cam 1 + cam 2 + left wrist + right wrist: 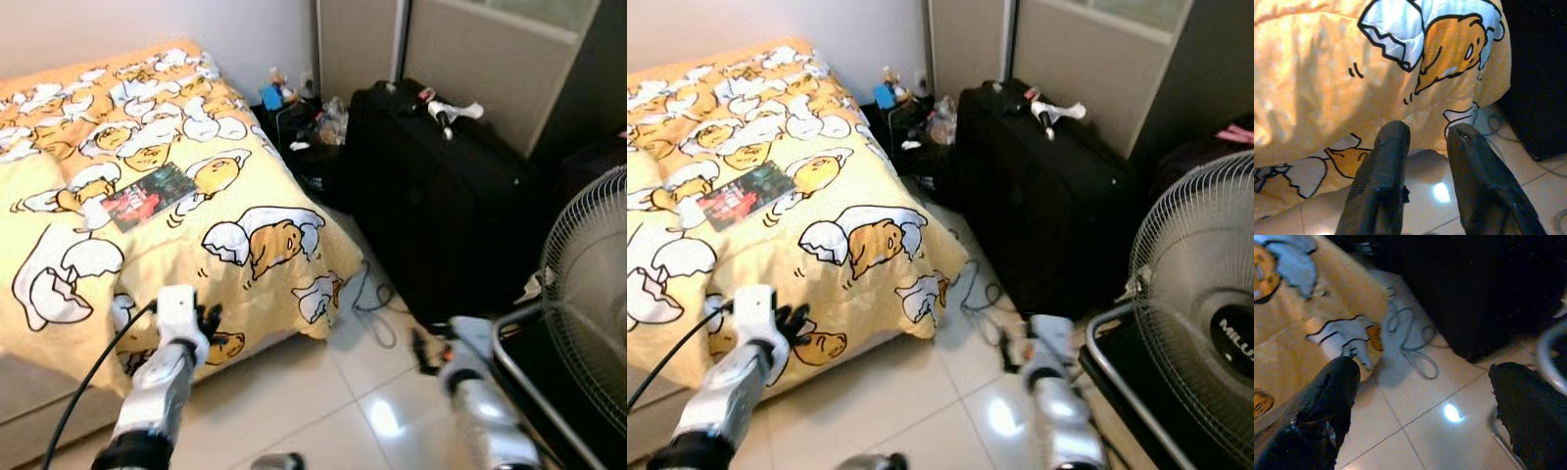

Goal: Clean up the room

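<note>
Both grippers raised over the tiled floor (323, 392) at the foot of the bed, neither grasping anything.

Left gripper (1427, 134) released, fingers a little apart, tips just short of the hanging edge of the yellow cartoon-print duvet (147, 166). Right gripper (1422, 377) spread wide, nothing between its fingers (1332, 396); beyond the tips, a grey cable (1413, 340) looped on the tiles, and past that the black suitcase (431, 186). Well beyond the left fingertips, up on the duvet, a dark booklet (149, 196) lying flat. Just beside the right fingers, the standing fan (1200, 313).
</note>
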Tool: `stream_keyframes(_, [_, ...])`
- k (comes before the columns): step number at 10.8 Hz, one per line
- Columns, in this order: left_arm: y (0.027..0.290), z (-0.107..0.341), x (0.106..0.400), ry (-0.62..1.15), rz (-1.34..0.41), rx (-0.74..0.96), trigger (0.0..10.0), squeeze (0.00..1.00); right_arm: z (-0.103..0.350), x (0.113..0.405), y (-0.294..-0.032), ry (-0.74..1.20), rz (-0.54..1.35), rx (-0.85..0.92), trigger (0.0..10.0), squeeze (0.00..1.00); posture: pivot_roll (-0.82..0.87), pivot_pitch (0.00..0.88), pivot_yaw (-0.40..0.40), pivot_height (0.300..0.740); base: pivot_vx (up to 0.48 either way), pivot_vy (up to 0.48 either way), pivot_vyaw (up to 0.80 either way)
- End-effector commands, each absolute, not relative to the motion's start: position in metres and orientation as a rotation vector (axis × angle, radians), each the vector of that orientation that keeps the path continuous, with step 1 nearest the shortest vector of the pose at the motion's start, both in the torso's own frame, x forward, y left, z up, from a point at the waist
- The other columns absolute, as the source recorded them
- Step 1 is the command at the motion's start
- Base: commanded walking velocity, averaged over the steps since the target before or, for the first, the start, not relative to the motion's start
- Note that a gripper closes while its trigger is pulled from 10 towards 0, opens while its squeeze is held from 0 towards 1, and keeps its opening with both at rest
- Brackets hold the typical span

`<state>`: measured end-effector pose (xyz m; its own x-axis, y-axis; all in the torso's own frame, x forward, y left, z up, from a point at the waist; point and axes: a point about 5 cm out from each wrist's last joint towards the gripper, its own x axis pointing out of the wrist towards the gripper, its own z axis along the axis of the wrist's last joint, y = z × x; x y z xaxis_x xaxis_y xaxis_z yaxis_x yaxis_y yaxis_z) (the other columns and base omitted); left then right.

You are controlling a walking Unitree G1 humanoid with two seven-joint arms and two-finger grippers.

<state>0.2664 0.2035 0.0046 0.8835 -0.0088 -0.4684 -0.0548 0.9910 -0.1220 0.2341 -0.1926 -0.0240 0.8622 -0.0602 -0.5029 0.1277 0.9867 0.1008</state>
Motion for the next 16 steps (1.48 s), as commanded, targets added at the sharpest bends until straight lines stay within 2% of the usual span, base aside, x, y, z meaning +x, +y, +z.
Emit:
stream_keyframes(1, [0.207, 0.002, 0.266, 0.501, 0.052, -0.15, 0.0, 0.0, -0.024, 0.238, -0.191, 0.538, -0.116, 0.151, 5.0, 0.0, -0.02, 0.0, 0.081, 0.74, 0.0, 0.0, 0.0])
stream_keyframes(2, [0.207, 0.002, 0.266, 0.49, 0.069, -0.178, 0.0, 0.0, -0.027, 0.237, -0.194, 0.564, -0.112, 0.147, 0.0, 0.0, -0.02, 0.0, 0.076, 0.74, 0.0, 0.0, 0.0])
stream_keyframes(3, [0.206, 0.001, 0.266, 0.496, 0.073, -0.209, 0.0, 0.0, -0.026, 0.237, -0.193, 0.559, -0.098, 0.137, 0.0, 0.0, -0.02, 0.0, 0.072, 0.74, 0.0, 0.0, 0.0])
stream_keyframes(4, [0.204, -0.002, 0.265, 0.52, 0.055, -0.231, 0.0, 0.0, -0.025, 0.238, -0.192, 0.555, -0.098, 0.118, 5.0, 0.0, -0.01, 0.0, 0.065, 0.74, 0.0, 0.0, 0.0])
stream_keyframes(5, [0.208, 0.006, 0.267, 0.467, 0.05, -0.086, 10.0, 0.0, -0.021, 0.24, -0.192, 0.524, -0.114, 0.113, 10.0, 0.0, 0.0, 0.0, 0.049, 0.74, 0.0, 0.0, 0.0])
stream_keyframes(7, [0.211, 0.036, 0.279, 0.316, -0.003, -0.025, 10.0, 0.0, -0.005, 0.248, -0.195, 0.418, -0.157, 0.152, 10.0, 0.0, 0.02, 0.0, 0.036, 0.74, 0.0, 0.0, 0.0])
stream_keyframes(8, [0.211, 0.047, 0.283, 0.271, -0.017, -0.053, 10.0, 0.0, 0.0, 0.252, -0.195, 0.396, -0.161, 0.157, 10.0, 0.0, 0.02, 0.0, 0.039, 0.74, 0.0, 0.0, 0.0])
stream_keyframes(10, [0.208, 0.067, 0.292, 0.207, -0.068, 0.046, 10.0, 0.0, 0.015, 0.266, -0.195, 0.326, -0.155, 0.149, 10.0, 0.0, 0.03, 0.0, 0.046, 0.74, 0.0, 0.48, -0.44])
stream_keyframes(16, [0.198, 0.096, 0.304, 0.17, -0.059, 0.076, 10.0, 0.0, 0.046, 0.284, -0.186, 0.213, -0.161, 0.078, 10.0, 0.0, 0.03, 0.0, 0.061, 0.74, 0.0, 0.48, 0.0])
